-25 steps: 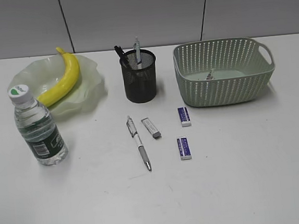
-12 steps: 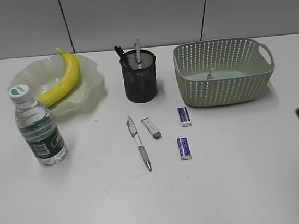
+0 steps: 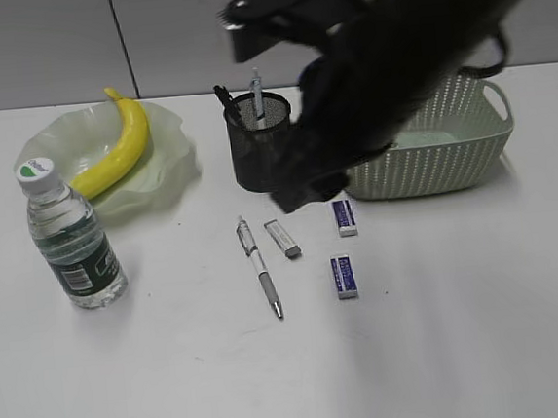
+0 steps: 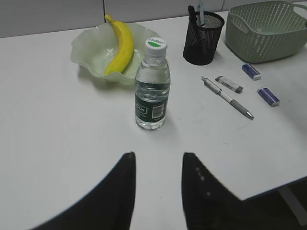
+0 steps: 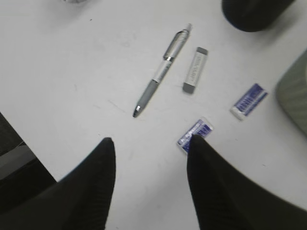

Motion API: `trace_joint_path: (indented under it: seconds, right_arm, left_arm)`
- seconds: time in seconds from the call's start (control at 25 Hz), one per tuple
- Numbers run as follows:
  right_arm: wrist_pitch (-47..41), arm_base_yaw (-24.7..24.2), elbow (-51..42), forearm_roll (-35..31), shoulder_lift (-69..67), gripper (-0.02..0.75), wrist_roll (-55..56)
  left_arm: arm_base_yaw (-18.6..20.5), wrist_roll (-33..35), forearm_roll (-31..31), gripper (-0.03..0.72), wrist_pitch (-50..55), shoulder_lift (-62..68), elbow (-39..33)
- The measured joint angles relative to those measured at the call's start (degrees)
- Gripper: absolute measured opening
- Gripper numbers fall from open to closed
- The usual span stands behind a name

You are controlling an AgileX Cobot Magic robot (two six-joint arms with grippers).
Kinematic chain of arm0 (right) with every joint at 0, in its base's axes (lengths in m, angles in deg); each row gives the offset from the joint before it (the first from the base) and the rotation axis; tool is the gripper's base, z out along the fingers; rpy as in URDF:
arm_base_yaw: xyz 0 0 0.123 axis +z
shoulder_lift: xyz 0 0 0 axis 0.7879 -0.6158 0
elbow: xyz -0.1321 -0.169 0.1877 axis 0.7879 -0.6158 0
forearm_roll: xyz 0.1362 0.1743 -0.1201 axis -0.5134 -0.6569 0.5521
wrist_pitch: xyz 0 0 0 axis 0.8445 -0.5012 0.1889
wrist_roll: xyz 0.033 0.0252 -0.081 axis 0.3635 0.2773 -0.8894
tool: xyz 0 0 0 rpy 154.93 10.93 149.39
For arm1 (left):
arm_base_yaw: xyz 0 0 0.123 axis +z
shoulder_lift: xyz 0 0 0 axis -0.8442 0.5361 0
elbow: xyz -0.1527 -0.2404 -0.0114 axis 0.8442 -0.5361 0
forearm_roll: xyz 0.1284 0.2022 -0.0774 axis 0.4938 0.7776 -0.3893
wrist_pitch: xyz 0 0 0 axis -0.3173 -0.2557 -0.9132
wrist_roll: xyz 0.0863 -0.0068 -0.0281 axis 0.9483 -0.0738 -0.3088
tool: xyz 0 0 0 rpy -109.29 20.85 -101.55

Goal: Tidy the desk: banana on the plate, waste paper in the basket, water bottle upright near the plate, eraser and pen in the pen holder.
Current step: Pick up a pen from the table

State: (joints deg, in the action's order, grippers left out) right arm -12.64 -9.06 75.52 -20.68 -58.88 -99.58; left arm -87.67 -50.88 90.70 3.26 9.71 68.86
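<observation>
The banana [image 3: 117,145] lies in the plate [image 3: 48,141], and the water bottle [image 3: 72,242] stands upright in front of it. On the desk by the pen holder [image 3: 255,152] lie a pen [image 3: 260,269], a grey eraser [image 3: 283,238] and two blue erasers [image 3: 343,217] [image 3: 342,275]. My right arm [image 3: 375,73] is a dark blur above them. The right gripper [image 5: 151,141] hangs open and empty, its right finger over one blue eraser [image 5: 194,132]. My left gripper [image 4: 158,154] is open and empty, short of the bottle [image 4: 152,91]. The waste paper is hidden.
The basket [image 3: 451,165] stands at the back right, partly covered by the right arm. Two pens stand in the pen holder. The desk's near edge shows at the lower right of the left wrist view.
The right arm has swept in from the right edge and now hangs over the basket and pen holder. Nothing on the desk has moved.
</observation>
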Motion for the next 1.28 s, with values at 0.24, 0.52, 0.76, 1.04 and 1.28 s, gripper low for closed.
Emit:
trace_joint_path:
  seconds: [0.24,0.52,0.76,1.04,1.28]
  right_arm:
    - [-8.4,3.1,17.9,2.1,-19.7,0.391,11.7]
    - [-14.4,3.2,31.0,3.6,-33.8,0.391,17.1]
    - [-15.0,3.2,32.8,5.0,-38.9,0.391,18.3]
    - [-14.2,3.2,33.0,6.9,-42.4,0.391,19.3]
    - [-13.7,3.1,33.5,7.6,-44.5,0.384,21.2]
  left_arm:
    - [0.0,0.0,0.0,0.246,0.0,0.0,0.0]
    - [0.0,0.0,0.0,0.246,0.0,0.0,0.0]
    - [0.0,0.0,0.0,0.246,-0.1,0.0,0.0]
    - [0.0,0.0,0.0,0.246,-0.2,0.0,0.0]
    - [0.0,0.0,0.0,0.246,-0.2,0.0,0.0]
